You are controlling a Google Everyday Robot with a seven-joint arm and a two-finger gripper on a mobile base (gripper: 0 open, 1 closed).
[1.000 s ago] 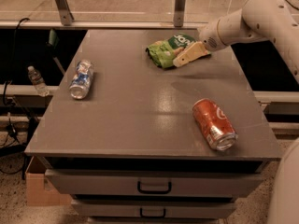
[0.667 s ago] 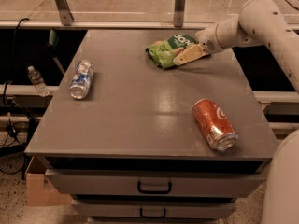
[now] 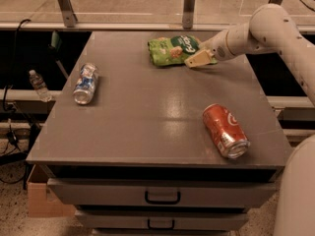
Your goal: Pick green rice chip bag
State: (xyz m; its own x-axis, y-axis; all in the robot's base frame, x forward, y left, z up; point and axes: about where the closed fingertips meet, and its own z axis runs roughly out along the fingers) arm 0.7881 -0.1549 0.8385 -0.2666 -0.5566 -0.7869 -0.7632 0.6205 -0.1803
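Note:
The green rice chip bag (image 3: 172,50) lies on the grey table (image 3: 157,127) at the far middle, with its dark green logo facing up. My gripper (image 3: 199,59) is at the bag's right edge, low over the tabletop, touching or nearly touching the bag. The white arm (image 3: 266,28) reaches in from the upper right. The part of the bag under the gripper is hidden.
A red can (image 3: 225,130) lies on its side near the table's front right. A blue-and-silver can (image 3: 85,83) lies at the left. A small water bottle (image 3: 38,85) stands off the table's left. Drawers (image 3: 162,196) are under the front edge.
The arm's elbow has swung left and down. The gripper stays at the bag's right edge, and the bag now lies flatter and slightly further left.

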